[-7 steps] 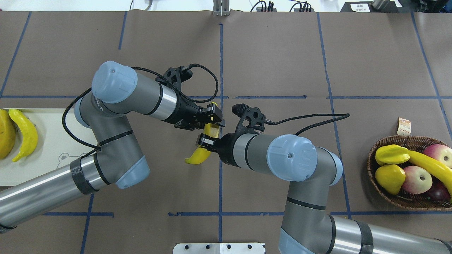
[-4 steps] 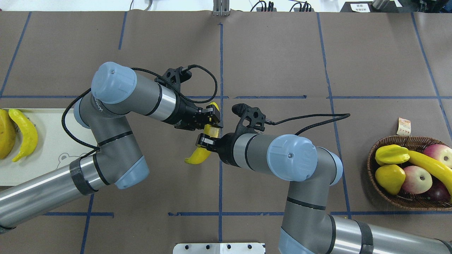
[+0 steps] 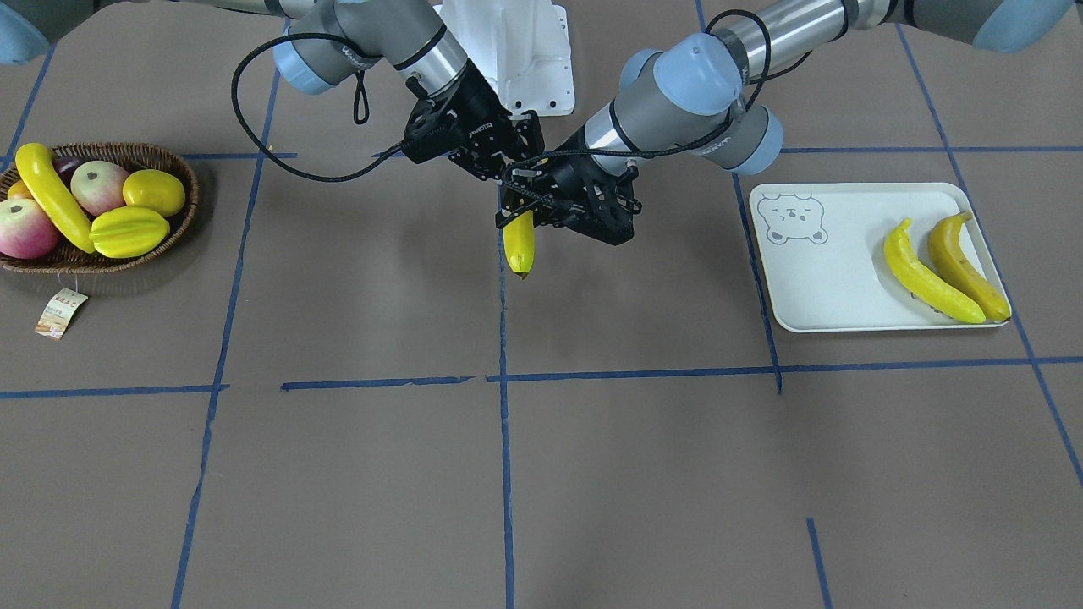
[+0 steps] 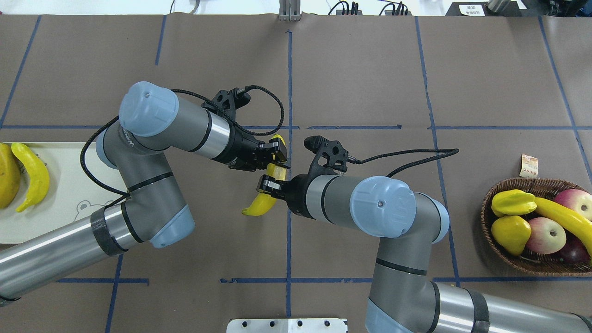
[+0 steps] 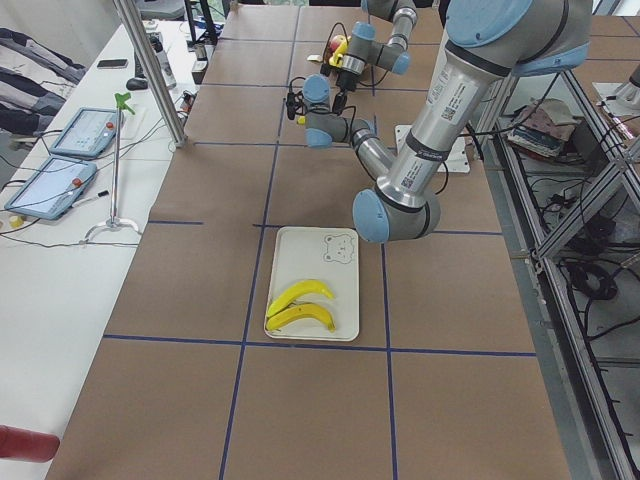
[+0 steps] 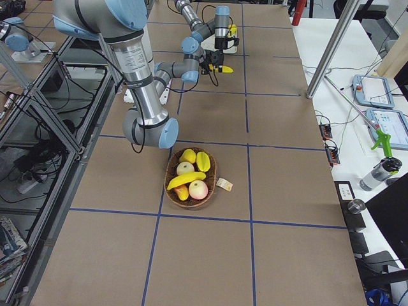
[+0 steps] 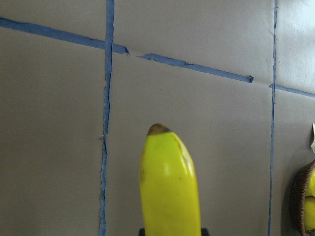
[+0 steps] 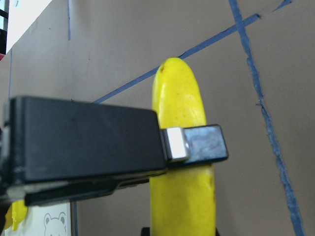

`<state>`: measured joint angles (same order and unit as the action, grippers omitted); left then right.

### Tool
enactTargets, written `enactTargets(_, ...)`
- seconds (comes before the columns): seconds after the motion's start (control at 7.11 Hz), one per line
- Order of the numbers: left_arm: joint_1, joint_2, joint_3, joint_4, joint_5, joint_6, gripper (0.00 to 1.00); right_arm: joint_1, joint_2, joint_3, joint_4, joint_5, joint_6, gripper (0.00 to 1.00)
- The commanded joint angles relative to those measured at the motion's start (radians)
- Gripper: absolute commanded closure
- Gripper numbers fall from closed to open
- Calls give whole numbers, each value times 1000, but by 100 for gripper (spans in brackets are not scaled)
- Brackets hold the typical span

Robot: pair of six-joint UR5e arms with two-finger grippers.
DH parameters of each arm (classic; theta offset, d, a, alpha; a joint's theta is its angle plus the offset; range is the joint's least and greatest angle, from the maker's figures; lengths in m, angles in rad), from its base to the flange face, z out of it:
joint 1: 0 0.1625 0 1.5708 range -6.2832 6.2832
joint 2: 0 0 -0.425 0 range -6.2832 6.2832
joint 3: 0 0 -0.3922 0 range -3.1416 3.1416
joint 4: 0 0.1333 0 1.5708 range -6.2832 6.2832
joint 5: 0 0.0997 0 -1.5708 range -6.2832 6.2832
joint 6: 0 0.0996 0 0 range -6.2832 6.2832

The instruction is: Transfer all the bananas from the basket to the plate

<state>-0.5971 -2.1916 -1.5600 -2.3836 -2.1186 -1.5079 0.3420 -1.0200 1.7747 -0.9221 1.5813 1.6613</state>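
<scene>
Bananas (image 3: 926, 272): four by our count.

Arms: both reach in to the middle of the table (image 4: 370, 69). Their elbows are bent and their wrists turned toward each other, so the grippers meet nearly tip to tip.

Right gripper (image 4: 270, 185): fingers clamped on the held banana (image 4: 261, 203) at about mid-length, carrying it clear of the table.

Left gripper (image 4: 280, 155): fingers straddle that banana's dark-tipped end, with one pad (image 8: 206, 142) lying across its face. We cannot tell whether they grip it.

Held, one: long axis nearly level, dark tip pointing away from our base, just past the left fingers.

On the plate (image 3: 829, 279), two: a brighter one (image 3: 926, 272) and a darker one (image 3: 964, 266). They lie side by side at the end away from the bear print, long axes parallel and slanting.

In the basket (image 4: 484, 217), one: the basket banana (image 4: 562, 217), laid slantwise over the other fruit, at the table's right end.

Also in the basket:
- one starfruit (image 4: 513, 202)
- one lemon (image 4: 510, 233)
- two apples (image 4: 546, 235) (image 4: 573, 202)
- one dark red fruit (image 4: 575, 249), partly hidden

Beside the basket: one paper tag (image 4: 529, 165).
</scene>
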Motion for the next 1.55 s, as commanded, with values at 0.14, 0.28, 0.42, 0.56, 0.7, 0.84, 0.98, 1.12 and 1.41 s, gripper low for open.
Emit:
enactTargets(0.14, -4, 3, -2, -3, -1, 1, 96, 3, 0, 0, 0, 0, 3, 0)
enactTargets(0.28, -13, 7, -2, 3, -7, 3, 98, 17, 0, 0, -1, 2, 5, 0)
enactTargets(0.42, -27, 13, -3, 62, -9, 6, 98, 17, -8, 0, -17, 5, 3, 0)
enactTargets(0.56, -48, 15, -14, 128, -24, 9, 98, 25, -14, 2, -30, 14, 2, 0)
enactTargets(0.7, -78, 16, -20, 224, -50, 17, 98, 38, -15, 31, -140, 34, -3, 0)
enactTargets(0.84, -95, 35, -40, 262, -50, 18, 98, 55, -19, 102, -264, 81, -8, 0)
enactTargets(0.98, -114, 47, -57, 311, -49, 26, 98, 84, -47, 188, -400, 147, -9, 0)
enactTargets(1.12, -134, 65, -98, 422, -41, 108, 98, 121, -60, 263, -534, 208, -18, 0)
enactTargets(1.41, -182, 133, -258, 724, 24, 286, 97, 166, -57, 351, -775, 294, -113, 0)
